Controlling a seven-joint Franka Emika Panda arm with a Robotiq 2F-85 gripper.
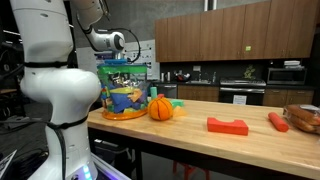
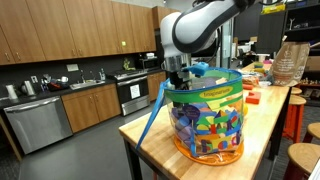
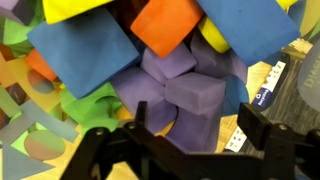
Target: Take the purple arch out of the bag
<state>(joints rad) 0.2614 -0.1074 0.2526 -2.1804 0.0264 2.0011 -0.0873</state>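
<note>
— Where's the purple arch?

— Inside the bag, packed among blue, orange and yellow blocks.

— And the gripper?

— In the bag's mouth, right over the purple piece — jaws spread wide, pinching nothing. The orange pumpkin sits just beside the bag; the red block lies well apart from it on the table.

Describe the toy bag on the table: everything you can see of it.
The bag is a clear plastic cylinder with a green printed upper rim, an orange base and a blue strap hanging at one side. It stands upright near a corner of the wooden table, packed with colourful foam-like blocks. The pumpkin sits close beside it; the gripper reaches into its open top.
</note>
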